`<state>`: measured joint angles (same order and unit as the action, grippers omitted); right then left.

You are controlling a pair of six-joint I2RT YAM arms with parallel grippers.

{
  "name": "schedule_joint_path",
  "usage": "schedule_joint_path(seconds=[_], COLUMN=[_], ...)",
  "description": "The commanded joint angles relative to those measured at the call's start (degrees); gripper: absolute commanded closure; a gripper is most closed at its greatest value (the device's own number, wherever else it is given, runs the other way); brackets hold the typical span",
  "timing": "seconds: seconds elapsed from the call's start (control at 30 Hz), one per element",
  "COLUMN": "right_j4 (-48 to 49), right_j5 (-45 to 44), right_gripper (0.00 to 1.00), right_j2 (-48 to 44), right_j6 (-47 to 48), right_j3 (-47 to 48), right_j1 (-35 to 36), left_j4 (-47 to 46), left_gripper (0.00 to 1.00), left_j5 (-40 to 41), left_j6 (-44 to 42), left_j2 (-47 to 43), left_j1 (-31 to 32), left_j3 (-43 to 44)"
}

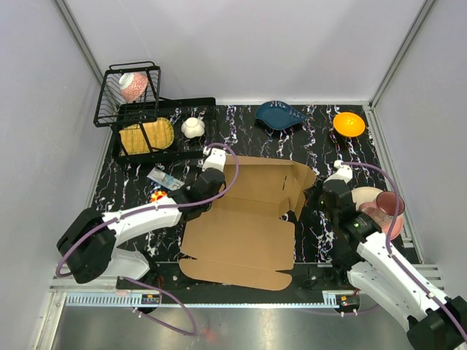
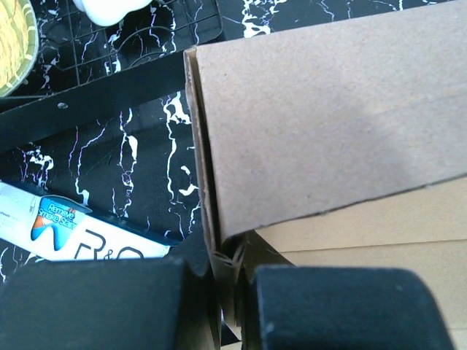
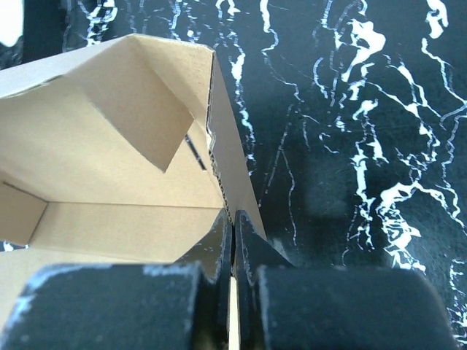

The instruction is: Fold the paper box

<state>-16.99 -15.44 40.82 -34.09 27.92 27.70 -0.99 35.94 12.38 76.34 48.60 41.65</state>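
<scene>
The paper box [image 1: 241, 233] is a brown cardboard sheet lying in the middle of the black marbled table, with its far part folded up into walls. My left gripper [image 1: 209, 182] is at the box's raised left wall. In the left wrist view it [image 2: 232, 277] is shut on that wall's folded cardboard edge [image 2: 328, 124]. My right gripper [image 1: 310, 206] is at the box's right side. Seen from the right wrist, it [image 3: 234, 240] is shut on the thin edge of the upright right wall [image 3: 109, 160], with the box's inside to the left.
A black wire rack [image 1: 146, 117] at the back left holds a pink cup [image 1: 133, 85] and a yellow plate [image 1: 146, 135], with a white bowl [image 1: 193, 127] beside it. A blue dish [image 1: 281, 115] and an orange bowl [image 1: 349, 124] sit at the back. A packet [image 1: 164, 179] lies left of the box, and a pink cup [image 1: 383, 208] stands at the right.
</scene>
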Motion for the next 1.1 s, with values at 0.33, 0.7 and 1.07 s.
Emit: schedule_joint_path(seconds=[0.33,0.7,1.07], right_j4=[2.76,5.3,2.67], right_j5=[19.13,21.77,18.87], right_gripper=[1.0,0.59,0.39], right_j2=[-0.75,4.01,0.32], right_j6=[2.97,2.8,6.22], right_j3=[1.7,0.82,1.78], right_j1=[0.51,0.51,0.6], left_j4=[-2.17,-7.97,-8.23], left_gripper=[1.0,1.0,1.0], left_j5=[1.06,3.69,6.33], left_j6=[7.22,5.99,3.62], left_j2=[2.33,0.57,0.57], left_j1=[4.75,6.6,6.6], left_j3=[2.56,-1.65,-3.15])
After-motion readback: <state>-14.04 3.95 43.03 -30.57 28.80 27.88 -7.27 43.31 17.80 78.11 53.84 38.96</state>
